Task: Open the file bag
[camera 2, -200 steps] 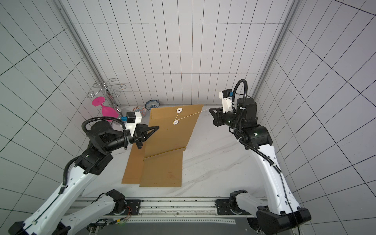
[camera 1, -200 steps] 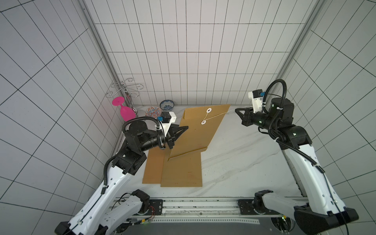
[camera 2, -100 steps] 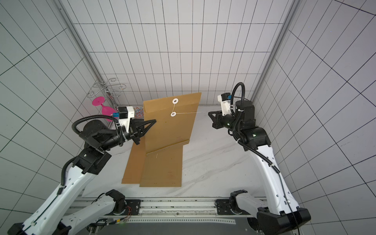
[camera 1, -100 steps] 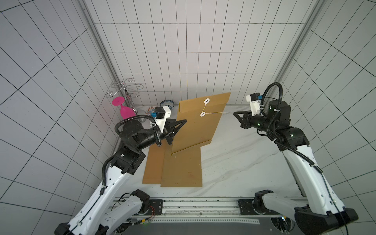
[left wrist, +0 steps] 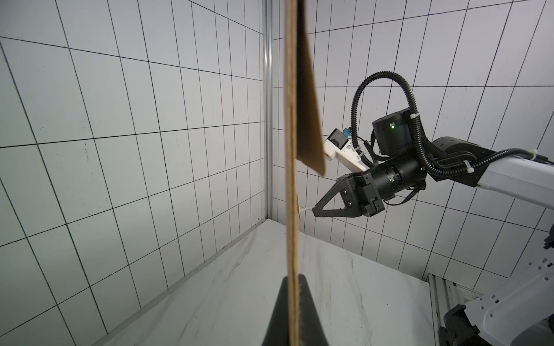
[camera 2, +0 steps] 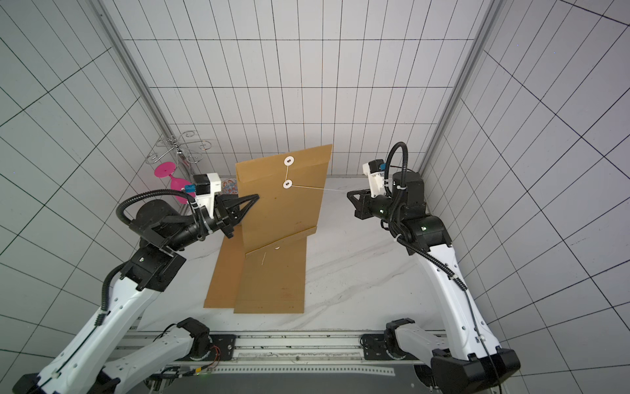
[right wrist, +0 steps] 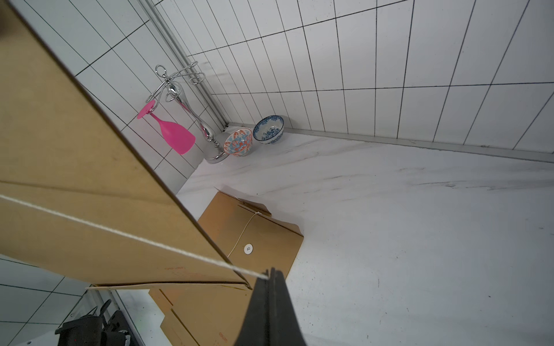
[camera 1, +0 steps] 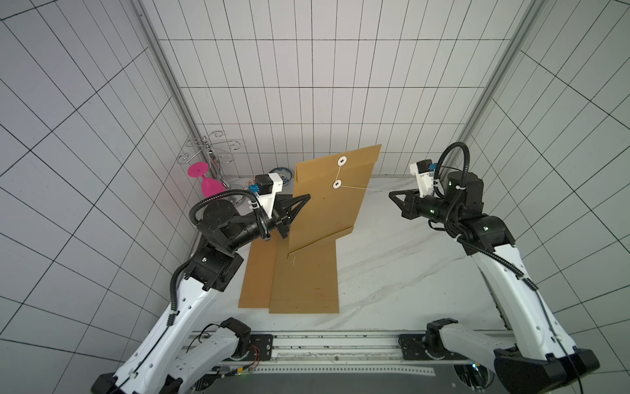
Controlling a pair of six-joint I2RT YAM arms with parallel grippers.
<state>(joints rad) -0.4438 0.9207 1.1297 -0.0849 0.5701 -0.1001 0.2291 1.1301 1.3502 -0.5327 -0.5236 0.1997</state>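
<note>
Left pincer [left wrist: 293,280] clamps the edge-on file bag [left wrist: 290,134]; right pincer [left wrist: 314,210] pinches its string [left wrist: 306,208].

Materials: file bag [camera 1: 327,204], matt brown kraft paper; string [right wrist: 120,233], fibrous white twine; tabletop [camera 1: 409,266], smooth marble-look surface (faint sheen); rack [right wrist: 205,131], polished mirror-bright metal; goblet [right wrist: 177,136], glossy pink plastic; blue bowl [right wrist: 269,129] and orange bowl [right wrist: 239,141], 2 glazed, glossy pieces.

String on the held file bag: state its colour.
The string is white, clearest in the right wrist view.

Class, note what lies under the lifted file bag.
Two flat envelopes lie overlapping on the table below the lifted file bag. In both top views it covers their far ends; anything beneath them is hidden.
</note>
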